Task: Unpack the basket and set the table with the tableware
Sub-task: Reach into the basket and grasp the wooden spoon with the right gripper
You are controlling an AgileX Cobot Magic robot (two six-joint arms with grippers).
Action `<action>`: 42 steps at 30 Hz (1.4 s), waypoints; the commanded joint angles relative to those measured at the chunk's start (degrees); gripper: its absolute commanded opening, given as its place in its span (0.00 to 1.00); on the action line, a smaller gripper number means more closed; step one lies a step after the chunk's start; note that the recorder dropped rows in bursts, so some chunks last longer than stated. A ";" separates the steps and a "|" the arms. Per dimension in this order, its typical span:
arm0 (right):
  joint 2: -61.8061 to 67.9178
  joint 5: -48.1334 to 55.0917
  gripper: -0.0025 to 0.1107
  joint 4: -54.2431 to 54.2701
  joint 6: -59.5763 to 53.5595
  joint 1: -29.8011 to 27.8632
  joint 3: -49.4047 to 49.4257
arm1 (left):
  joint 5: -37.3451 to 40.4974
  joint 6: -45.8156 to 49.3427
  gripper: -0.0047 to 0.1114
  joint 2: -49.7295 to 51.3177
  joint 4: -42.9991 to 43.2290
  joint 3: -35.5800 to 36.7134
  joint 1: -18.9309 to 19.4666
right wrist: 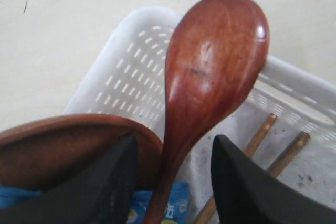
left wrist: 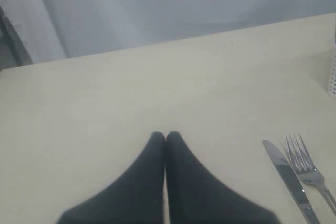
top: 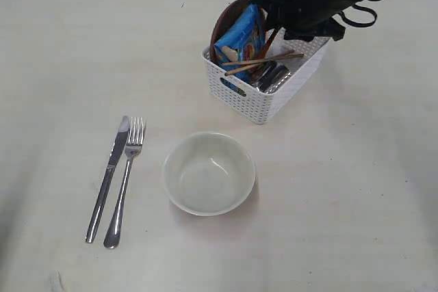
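Here, the right fingers (right wrist: pixel 105 182) stood apart, either side of the wooden spoon (right wrist: pixel 215 61) in the basket (right wrist: pixel 131 61); the left fingers (left wrist: pixel 152 166) were pressed together, empty. Only the exterior view showed the bowl (top: pixel 209 172) on the desk (top: pixel 342 203).

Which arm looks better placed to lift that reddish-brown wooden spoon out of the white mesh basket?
Right: the right tool, open, straddles the wooden spoon in the basket; the left tool sits shut over the table.
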 commanded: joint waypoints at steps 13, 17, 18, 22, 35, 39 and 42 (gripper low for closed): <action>0.52 -0.18 0.02 -0.46 -0.81 -0.38 -0.22 | 0.09 -0.32 0.04 -0.36 0.22 0.17 -0.12; -2.04 -1.36 0.02 -0.63 -3.35 -0.38 -0.22 | 0.09 -0.32 0.04 -0.36 0.22 0.17 -0.12; -3.53 -1.83 0.02 -0.63 -4.08 -0.38 -0.22 | 0.09 -0.32 0.04 -0.36 0.22 0.17 -0.12; -8.38 -2.28 0.02 -4.00 -5.08 -0.38 -0.22 | 0.09 -0.32 0.04 -0.36 0.22 0.17 -0.12; -31.30 18.87 0.02 -23.96 -14.17 2.88 1.43 | 0.09 -0.32 0.04 -0.36 0.22 0.17 -0.12; -38.13 21.81 0.02 -32.89 -14.07 8.59 7.22 | 0.09 -0.32 0.04 -0.36 0.22 0.17 -0.12; -42.99 21.45 0.02 -37.57 -14.07 14.42 13.36 | 0.09 -0.32 0.04 -0.36 0.22 0.17 -0.12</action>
